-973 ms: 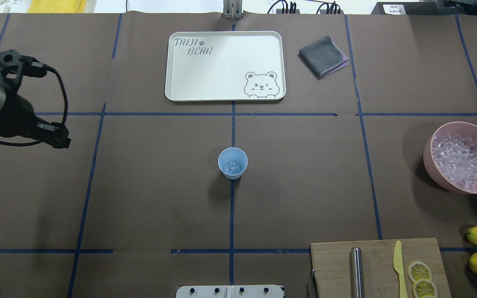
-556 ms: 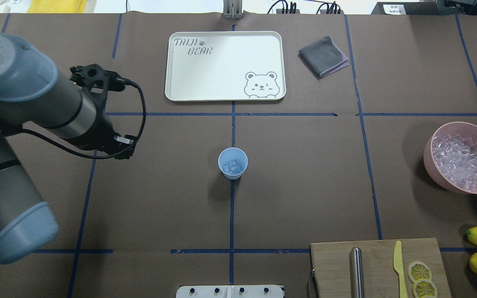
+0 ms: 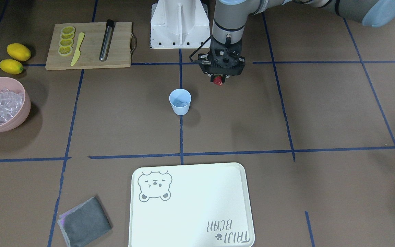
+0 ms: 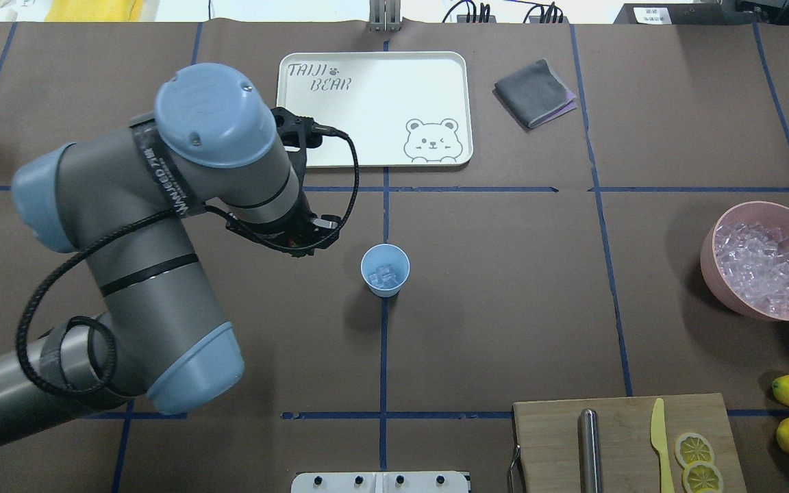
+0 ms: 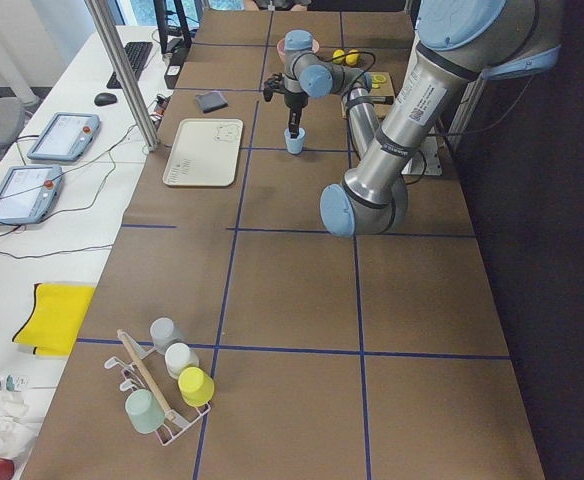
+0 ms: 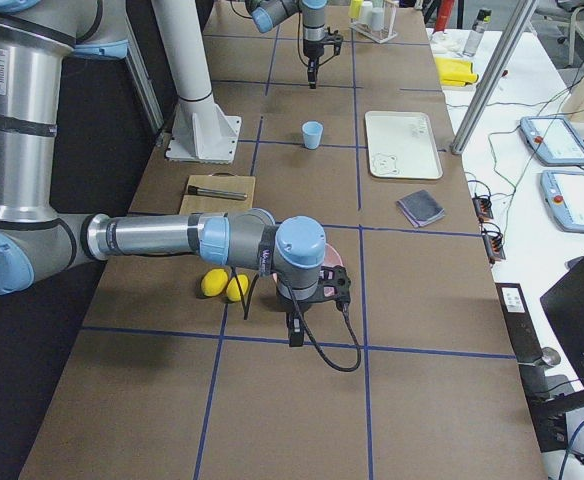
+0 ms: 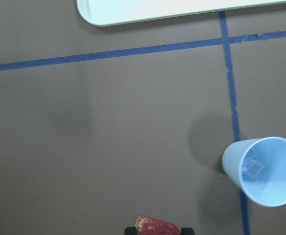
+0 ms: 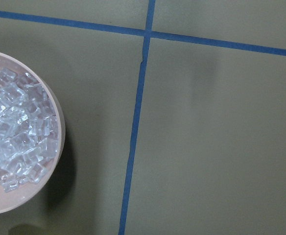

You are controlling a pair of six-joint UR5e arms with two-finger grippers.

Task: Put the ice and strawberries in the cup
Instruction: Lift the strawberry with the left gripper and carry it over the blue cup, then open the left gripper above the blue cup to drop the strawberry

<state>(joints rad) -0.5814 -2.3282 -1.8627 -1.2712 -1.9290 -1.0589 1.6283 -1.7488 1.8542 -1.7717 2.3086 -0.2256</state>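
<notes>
Your left fingers (image 7: 186, 231) are closed on the strawberry (image 3: 218, 81), holding it well above the tabletop (image 3: 286, 109), presumably so it clears the rim. The cup (image 3: 180, 101) stands upright below and to one side of those fingers, not yet beneath them, with a little ice (image 4: 384, 275) inside. Your right fingers (image 6: 293, 330) hang beside the pink bowl (image 3: 24, 115), which is heaped with more ice. Whether they are parted, you cannot tell.
</notes>
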